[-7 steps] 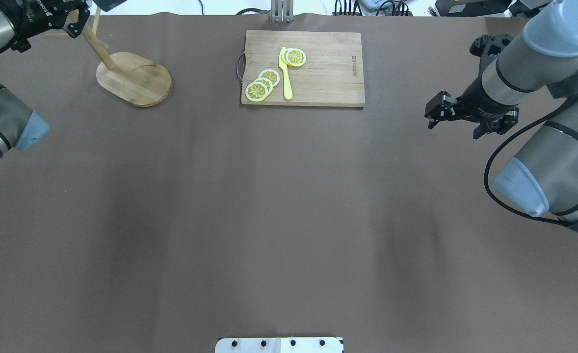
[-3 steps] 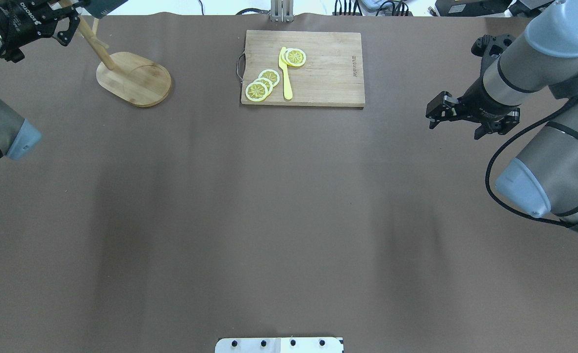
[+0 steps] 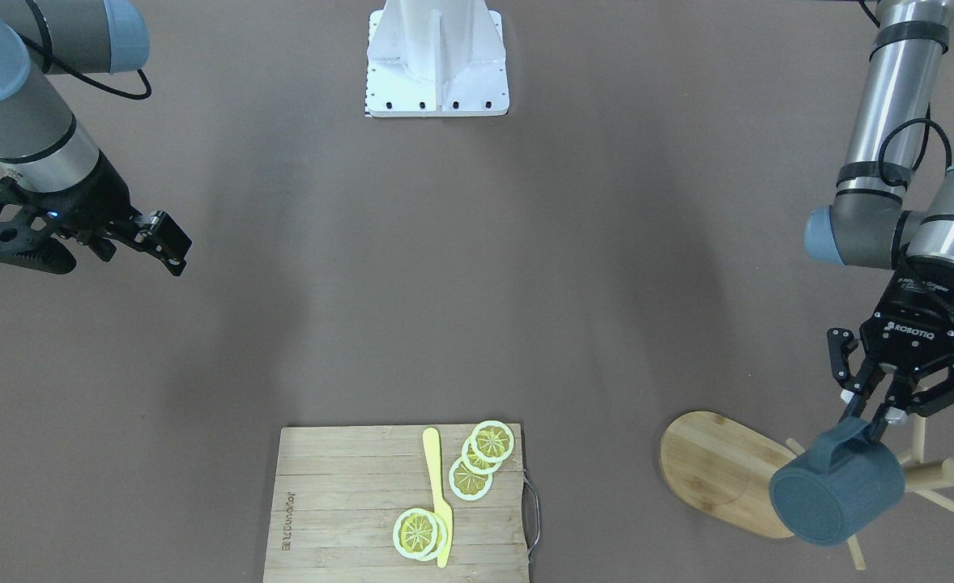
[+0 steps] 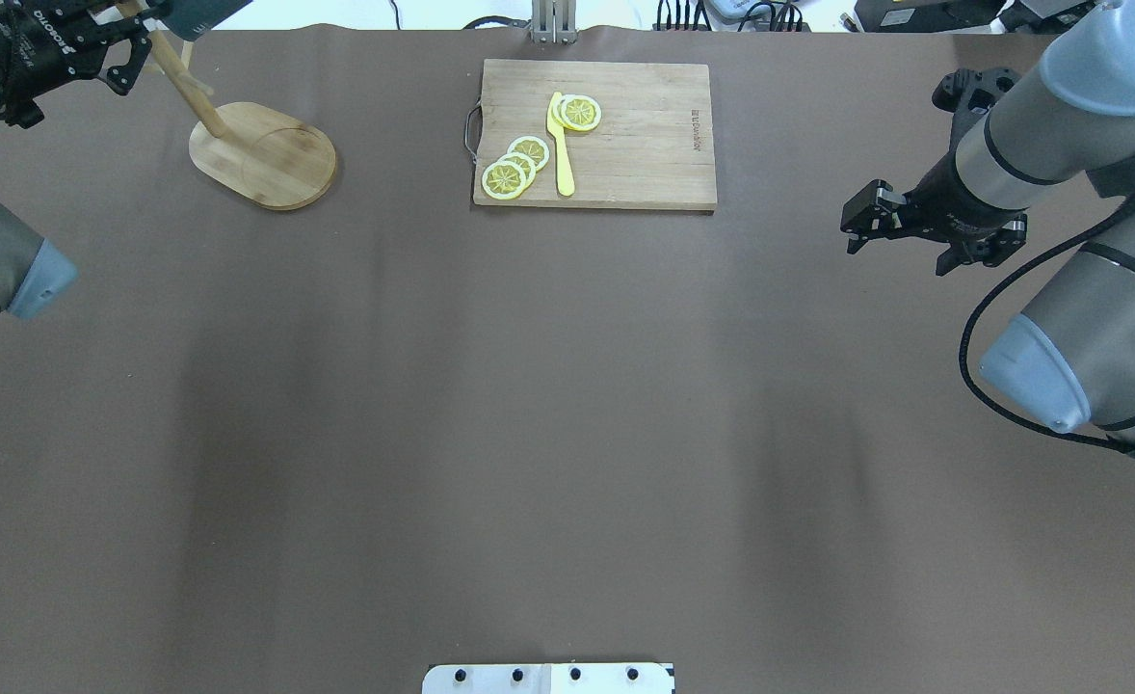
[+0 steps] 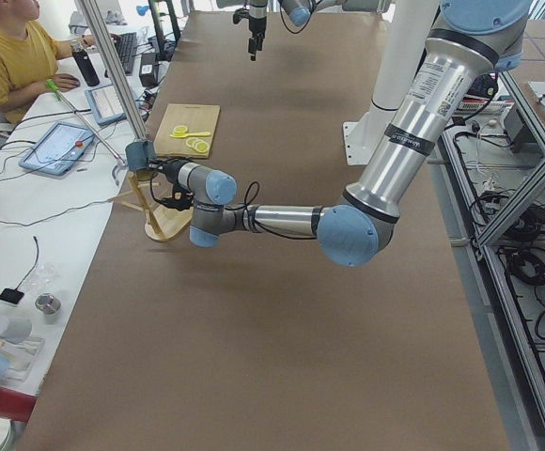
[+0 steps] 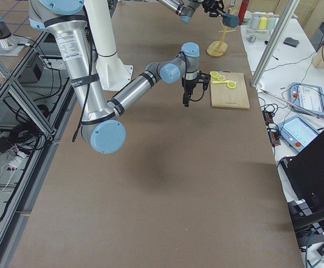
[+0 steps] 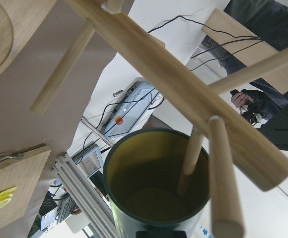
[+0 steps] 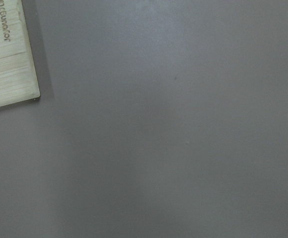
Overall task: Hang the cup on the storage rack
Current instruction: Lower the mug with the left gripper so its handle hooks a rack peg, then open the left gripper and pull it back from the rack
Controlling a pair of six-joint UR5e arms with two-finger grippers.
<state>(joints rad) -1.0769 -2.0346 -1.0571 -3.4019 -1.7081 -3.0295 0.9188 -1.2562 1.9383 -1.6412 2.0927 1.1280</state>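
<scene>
The dark teal cup is held on its side in the air beside the post of the bamboo storage rack. My left gripper is shut on the cup's handle side. In the left wrist view the cup's yellow inside faces me, and a thin peg crosses its mouth. I cannot tell whether the handle is over a peg. In the overhead view the cup is at the top edge, above the rack's oval base. My right gripper is open and empty, far from the rack.
A wooden cutting board with lemon slices and a yellow knife lies at the far middle of the table. The brown table mat covers the table. An operator sits beyond the far edge.
My left gripper has moved left with the cup in the overhead view, alongside the rack's post. My right arm has hardly moved.
</scene>
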